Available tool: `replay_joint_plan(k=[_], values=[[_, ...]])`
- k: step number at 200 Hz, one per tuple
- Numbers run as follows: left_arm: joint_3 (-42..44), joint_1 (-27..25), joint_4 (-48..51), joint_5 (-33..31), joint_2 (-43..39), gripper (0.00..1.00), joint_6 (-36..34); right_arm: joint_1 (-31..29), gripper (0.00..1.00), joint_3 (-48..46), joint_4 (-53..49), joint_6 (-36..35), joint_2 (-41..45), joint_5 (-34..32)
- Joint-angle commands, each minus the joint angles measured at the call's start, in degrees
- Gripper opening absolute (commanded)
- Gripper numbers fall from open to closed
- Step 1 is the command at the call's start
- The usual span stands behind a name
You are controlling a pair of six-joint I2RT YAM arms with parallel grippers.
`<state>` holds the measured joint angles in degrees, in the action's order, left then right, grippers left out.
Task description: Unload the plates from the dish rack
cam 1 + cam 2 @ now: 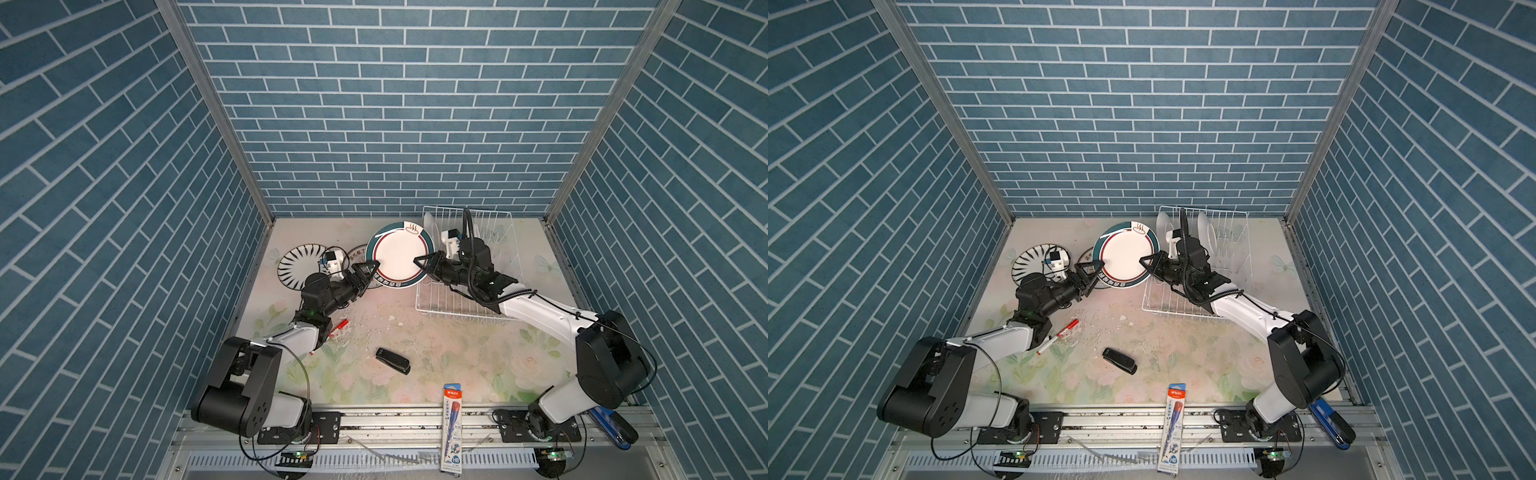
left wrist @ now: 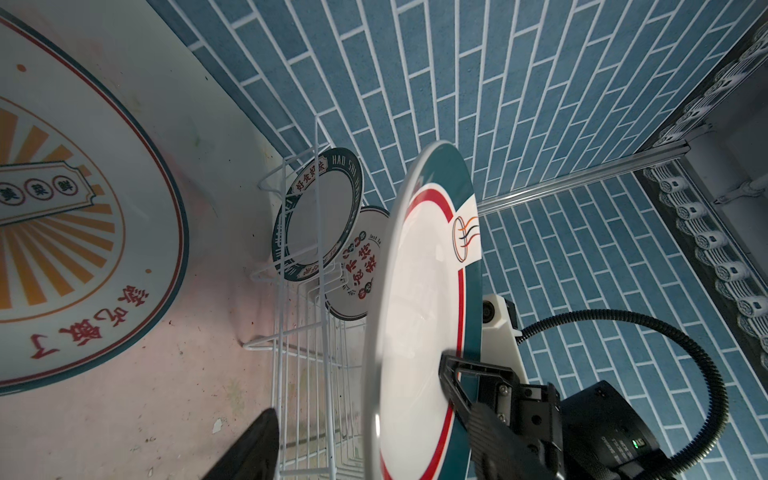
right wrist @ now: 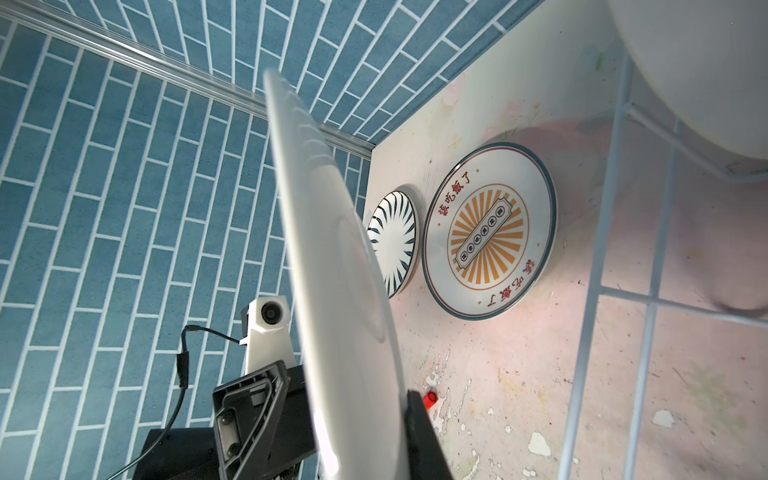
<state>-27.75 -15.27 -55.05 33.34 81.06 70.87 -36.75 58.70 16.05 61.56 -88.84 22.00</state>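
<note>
- Teal-rimmed plate [image 1: 399,257]: was held tilted between the two grippers, its patterned face turned toward the camera in both top views. It sat just left of the dish rack [image 1: 449,313] and outside its wires.
- Right gripper [image 1: 419,262]: jaws were clamped on the plate's right rim, with one finger [image 3: 419,436] lying against the white back.
- Left gripper [image 1: 372,272]: jaws stood apart, straddling the opposite rim, with one finger [image 3: 249,395] on the face side. Whether either pad touched the plate could not be told.
- Dish rack: stood at the right rear of the table [image 1: 457,353]. It carried two upright plates in its slots, a green-lettered plate [image 2: 318,216] and, just behind it, a red-lettered plate [image 2: 361,266].
- Striped plate [image 3: 392,241] and sunburst plate [image 3: 488,232]: lay flat, face up and side by side, at the left rear of the table. In both top views the held plate overlapped the sunburst plate.
</note>
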Motion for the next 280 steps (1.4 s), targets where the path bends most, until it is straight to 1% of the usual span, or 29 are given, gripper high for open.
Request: replay_joint_plan(k=[1,42,90,148,186,219,280], values=[[-1.08,0.26,-6.49,1.61,2.89,0.70,2.72,-0.61,0.00,-1.29,5.68,2.52,0.55,2.08],[-0.31,0.33,-15.29,1.90,8.56,0.61,6.84,-0.86,0.00,-2.08,6.09,2.66,0.86,2.52],[0.15,0.33,-25.37,1.99,14.51,0.55,11.97,-0.95,0.00,-2.19,6.18,2.91,0.44,3.04],[0.68,0.33,-25.35,1.73,14.91,0.46,11.48,-1.08,0.00,-2.01,6.18,3.03,-0.57,3.58],[0.94,0.33,-25.46,1.68,14.85,0.38,11.57,-1.13,0.00,-2.00,6.12,3.03,-0.80,3.76],[1.64,0.46,-25.37,0.59,13.67,0.27,10.98,-1.13,0.00,-2.11,6.34,3.05,-0.56,3.75],[2.26,0.59,-25.29,0.53,13.29,0.15,11.18,-1.13,0.00,-2.53,6.91,3.06,-0.40,4.01]])
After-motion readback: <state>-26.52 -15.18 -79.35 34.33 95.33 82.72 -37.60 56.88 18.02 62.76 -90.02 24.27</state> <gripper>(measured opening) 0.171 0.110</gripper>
